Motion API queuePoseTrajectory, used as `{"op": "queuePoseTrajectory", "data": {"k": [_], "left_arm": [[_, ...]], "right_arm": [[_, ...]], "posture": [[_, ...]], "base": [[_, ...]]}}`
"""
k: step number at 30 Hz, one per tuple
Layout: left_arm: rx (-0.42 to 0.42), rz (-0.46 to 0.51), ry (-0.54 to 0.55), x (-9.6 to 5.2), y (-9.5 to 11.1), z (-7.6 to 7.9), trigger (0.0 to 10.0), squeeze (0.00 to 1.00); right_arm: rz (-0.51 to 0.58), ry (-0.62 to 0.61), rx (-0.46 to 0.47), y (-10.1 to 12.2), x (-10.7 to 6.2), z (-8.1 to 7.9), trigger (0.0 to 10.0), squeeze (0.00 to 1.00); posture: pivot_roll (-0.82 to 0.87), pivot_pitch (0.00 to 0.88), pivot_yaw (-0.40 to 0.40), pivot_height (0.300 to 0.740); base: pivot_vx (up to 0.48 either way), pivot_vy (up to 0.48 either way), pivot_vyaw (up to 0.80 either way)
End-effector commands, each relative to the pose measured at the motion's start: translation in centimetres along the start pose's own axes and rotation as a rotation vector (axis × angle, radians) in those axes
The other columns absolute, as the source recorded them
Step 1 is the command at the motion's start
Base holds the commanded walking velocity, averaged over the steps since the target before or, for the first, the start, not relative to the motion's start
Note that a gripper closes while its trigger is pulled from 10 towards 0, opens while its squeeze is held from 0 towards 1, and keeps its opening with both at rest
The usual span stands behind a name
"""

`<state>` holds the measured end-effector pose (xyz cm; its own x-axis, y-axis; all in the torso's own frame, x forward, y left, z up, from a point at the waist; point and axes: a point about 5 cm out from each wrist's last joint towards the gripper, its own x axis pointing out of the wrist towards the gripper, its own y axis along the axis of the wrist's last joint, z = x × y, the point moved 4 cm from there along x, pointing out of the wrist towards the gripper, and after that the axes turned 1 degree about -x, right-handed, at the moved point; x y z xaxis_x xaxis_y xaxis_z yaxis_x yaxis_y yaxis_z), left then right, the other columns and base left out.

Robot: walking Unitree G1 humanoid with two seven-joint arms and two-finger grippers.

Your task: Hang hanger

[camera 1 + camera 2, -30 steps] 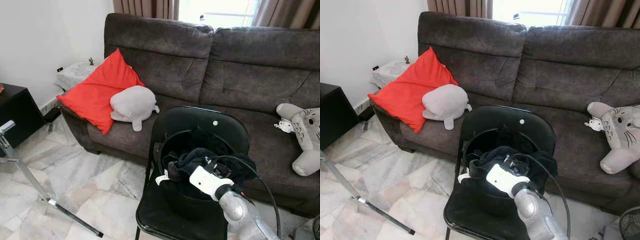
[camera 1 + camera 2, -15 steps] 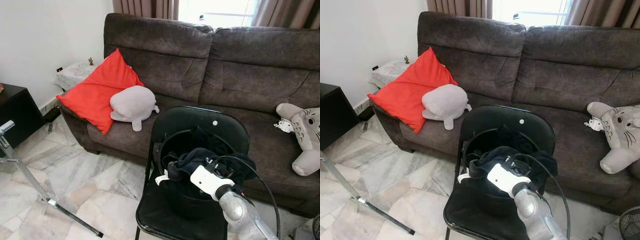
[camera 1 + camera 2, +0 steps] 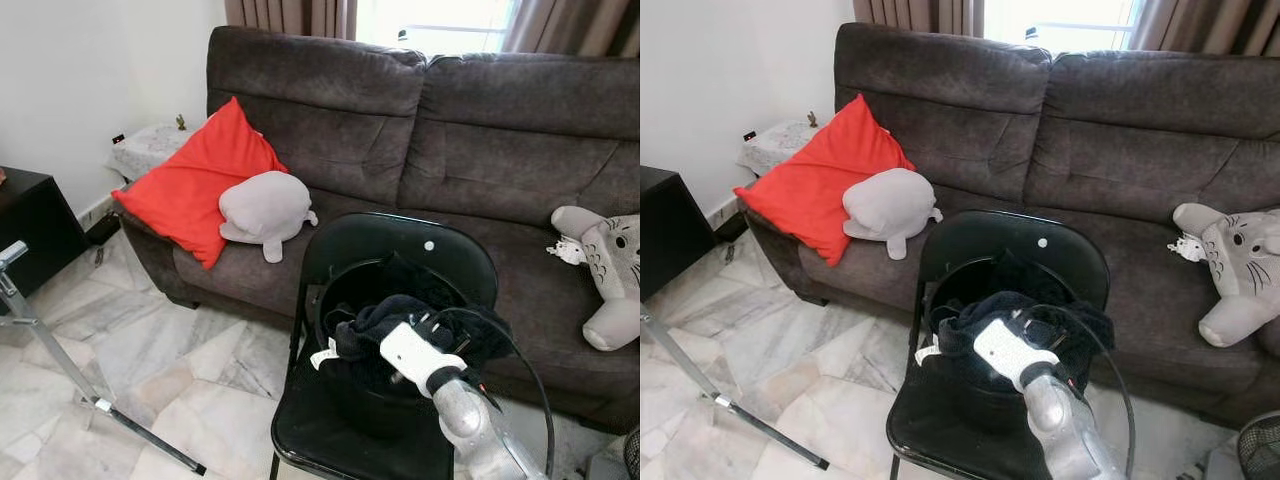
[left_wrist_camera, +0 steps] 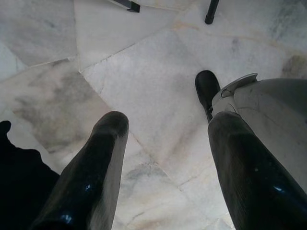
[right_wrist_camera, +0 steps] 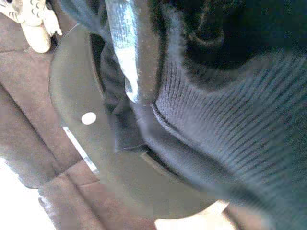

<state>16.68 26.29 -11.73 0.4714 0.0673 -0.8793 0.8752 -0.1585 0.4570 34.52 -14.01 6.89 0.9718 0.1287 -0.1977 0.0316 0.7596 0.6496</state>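
Right wrist view: one glossy black finger is seen pressed against dark ribbed knit clothing, with the round back of a black chair behind it. The hanger cannot be told apart from the dark fabric in any view, so its place cannot be given. Whether the right gripper is spread or pinching cannot be told, since its tips are buried in the heap.

Head views: the clothing is piled in a black round basket, which is set on the chair's seat. The right arm's white wrist is held over the near rim of the basket, and a black cable is looped beside it. A white label is seen hanging from the pile.

Left wrist view: the left gripper is hung low over the marble floor, its two fingers spread well apart with nothing between them.

Behind the chair a dark brown sofa is placed. On it a red cushion is leaned, with a grey plush touching it; a grey-and-white plush is sat at the other end. A slanted metal stand leg is noted on the floor to the left.
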Motion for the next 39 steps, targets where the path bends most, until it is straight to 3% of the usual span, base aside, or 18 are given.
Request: {"op": "queuePoseTrajectory", "data": {"k": [1, 5, 6, 13, 17, 20, 23, 24, 25, 26, 27, 29, 33, 39], "left_arm": [[0.005, -0.018, 0.014, -0.2, -0.5, -0.5, 10.0, 0.0], [0.007, -0.018, 0.015, -0.2, -0.5, -0.5, 10.0, 0.0], [0.007, -0.018, 0.015, -0.2, -0.5, -0.5, 10.0, 0.0], [0.007, -0.019, 0.013, -0.2, -0.6, -0.5, 10.0, 0.0], [0.007, -0.019, 0.013, -0.2, -0.6, -0.5, 10.0, 0.0], [0.006, -0.019, 0.014, -0.2, -0.6, -0.4, 10.0, 0.0], [0.007, -0.019, 0.013, -0.2, -0.6, -0.4, 10.0, 0.0], [0.006, -0.02, 0.012, -0.2, -0.7, -0.4, 10.0, 0.0], [0.006, -0.02, 0.012, -0.2, -0.7, -0.4, 10.0, 0.0], [0.004, -0.021, 0.012, -0.2, -0.7, -0.4, 10.0, 0.0], [0.003, -0.021, 0.012, -0.2, -0.8, -0.4, 10.0, 0.0], [0.003, -0.024, 0.012, -0.2, -0.9, -0.4, 10.0, 0.0], [0.012, -0.036, 0.018, -0.3, -1.2, -0.7, 10.0, 0.0], [0.009, -0.041, 0.024, -0.4, -1.5, -0.9, 10.0, 0.0]], "right_arm": [[0.036, -0.078, 0.041, 1.2, 0.2, 1.8, 0.0, 0.0], [0.152, -0.263, 0.215, 4.6, 0.0, 5.5, 0.0, 0.0], [0.152, -0.263, 0.215, 4.6, 0.0, 5.5, 0.0, 0.0], [0.239, -0.309, 0.555, 8.1, -0.5, 7.1, 0.0, 0.0], [0.324, -0.374, 0.679, 10.3, -0.9, 9.9, 0.0, 0.0], [0.405, -0.389, 0.673, 12.0, -1.3, 11.5, 0.0, 0.0], [0.448, -0.354, 0.653, 12.9, -1.4, 11.5, 0.0, 0.0], [0.349, -0.312, 0.685, 11.3, -0.6, 10.0, 2.5, 0.0], [0.349, -0.312, 0.685, 11.3, -0.6, 10.0, 2.5, 0.0], [0.227, -0.273, 0.728, 9.1, 0.1, 8.3, 5.3, 0.0], [0.178, -0.259, 0.758, 8.1, 0.2, 7.5, 10.0, 0.0], [0.06, -0.247, 0.819, 5.8, 0.4, 5.9, 10.0, 0.0], [-0.035, -0.264, 0.872, 3.6, 0.0, 4.7, 10.0, 0.0], [0.007, -0.265, 0.808, 3.8, 0.2, 5.4, 10.0, 0.0]], "posture": [[-0.04, 0.0, 0.033, 0.74], [-0.04, 0.0, 0.035, 0.74], [-0.04, 0.0, 0.035, 0.74], [-0.04, 0.0, 0.036, 0.74], [-0.04, 0.0, 0.036, 0.74], [-0.04, 0.0, 0.033, 0.74], [-0.04, 0.0, 0.03, 0.74], [-0.04, 0.0, 0.026, 0.74], [-0.04, 0.0, 0.026, 0.74], [-0.03, 0.0, 0.024, 0.74], [-0.03, 0.0, 0.025, 0.74], [-0.03, 0.0, 0.029, 0.74], [-0.03, 0.0, 0.037, 0.74], [-0.02, 0.0, 0.029, 0.74]], "base": [[0.0, 0.0, 0.0], [0.0, 0.0, 0.0], [0.0, 0.0, 0.0], [0.0, 0.0, 0.0], [0.0, 0.0, 0.0], [0.0, 0.0, 0.0], [0.0, 0.0, 0.0], [0.0, 0.0, 0.0], [0.0, 0.0, 0.0], [0.0, 0.0, 0.0], [0.0, 0.0, 0.0], [0.0, 0.0, 0.0], [0.0, 0.0, 0.0], [0.0, 0.0, 0.13]]}}
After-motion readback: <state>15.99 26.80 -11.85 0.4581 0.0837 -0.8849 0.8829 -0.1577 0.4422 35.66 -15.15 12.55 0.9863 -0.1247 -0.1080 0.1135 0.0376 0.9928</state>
